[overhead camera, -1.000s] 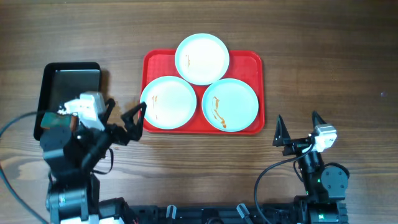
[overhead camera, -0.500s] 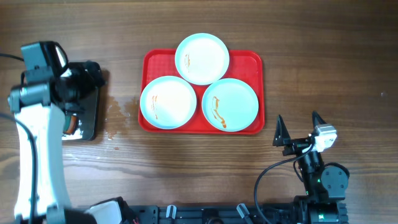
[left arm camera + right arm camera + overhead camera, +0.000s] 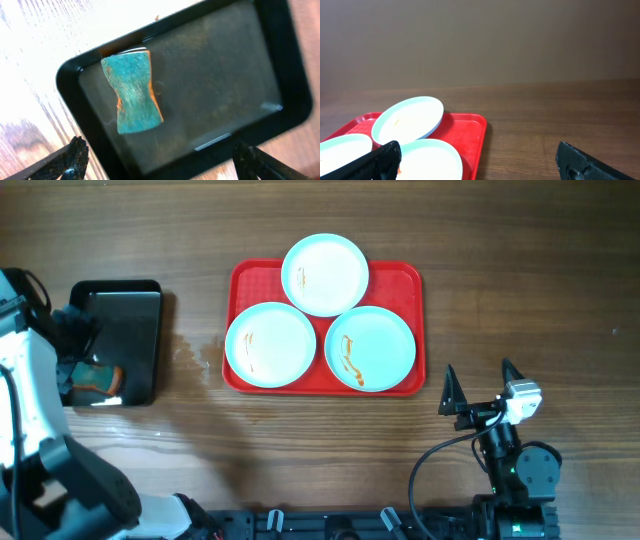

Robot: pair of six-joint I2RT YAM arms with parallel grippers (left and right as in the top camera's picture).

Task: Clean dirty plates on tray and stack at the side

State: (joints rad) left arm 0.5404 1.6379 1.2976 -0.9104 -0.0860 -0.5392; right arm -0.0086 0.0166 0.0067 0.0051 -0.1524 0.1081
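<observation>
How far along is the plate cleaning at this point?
Nothing looks done: all three pale blue-white round plates sit on the red plastic tray, orange-brown smears showing, none stacked aside. In hand: the open left gripper hovers over the teal sponge in the black glossy tray. Remaining: wiping and stacking every plate.

L arm: your left arm [image 3: 25, 395] runs up the far left edge, wrist facing down | L tool: your left tool [image 3: 162, 162] has fingers spread wide, nothing between them | R arm: your right arm [image 3: 515, 455] sits folded low, near right | R tool: your right tool [image 3: 478, 370] gapes wide, empty
</observation>
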